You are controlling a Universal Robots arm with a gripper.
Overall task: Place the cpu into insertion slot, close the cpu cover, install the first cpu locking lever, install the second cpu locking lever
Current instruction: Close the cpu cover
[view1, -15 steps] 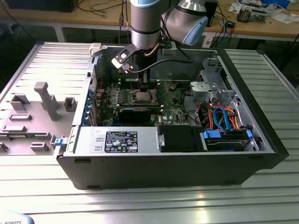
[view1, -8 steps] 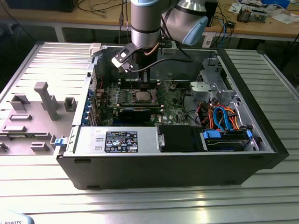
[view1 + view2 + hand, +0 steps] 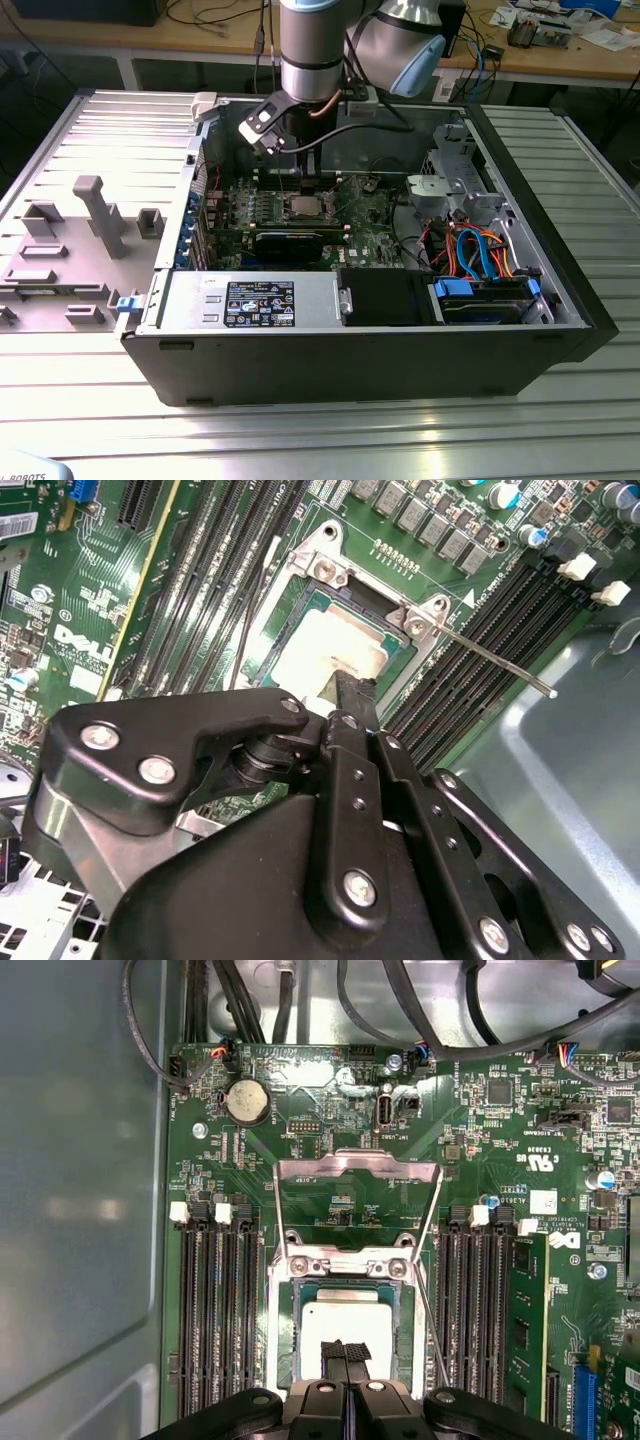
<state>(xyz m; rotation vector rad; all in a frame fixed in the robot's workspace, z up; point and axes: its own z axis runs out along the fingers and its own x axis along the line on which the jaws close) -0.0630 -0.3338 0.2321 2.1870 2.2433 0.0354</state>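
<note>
The cpu point(image 3: 345, 1322) lies flat in the insertion slot point(image 3: 278, 1345), directly beneath the claw point(image 3: 346, 1348), its dull silver top showing in both wrist views. The claw's two black fingers point(image 3: 334, 1360) are pressed together with nothing between them. Their tips are at the cpu's top near its middle, though whether they touch it cannot be told. Just beyond the claw's tips, the cpu cover point(image 3: 355, 1167) stands open on its hinge at the far edge of the slot, with the green motherboard point(image 3: 480, 1160) visible through its window. A thin locking lever point(image 3: 500, 663) sticks out free to one side of the claw, unlatched. Rows of black memory slots point(image 3: 215, 1310) flank the claw on both sides. In the exterior view the arm point(image 3: 312, 50) reaches down into the open computer case point(image 3: 400, 365).
</note>
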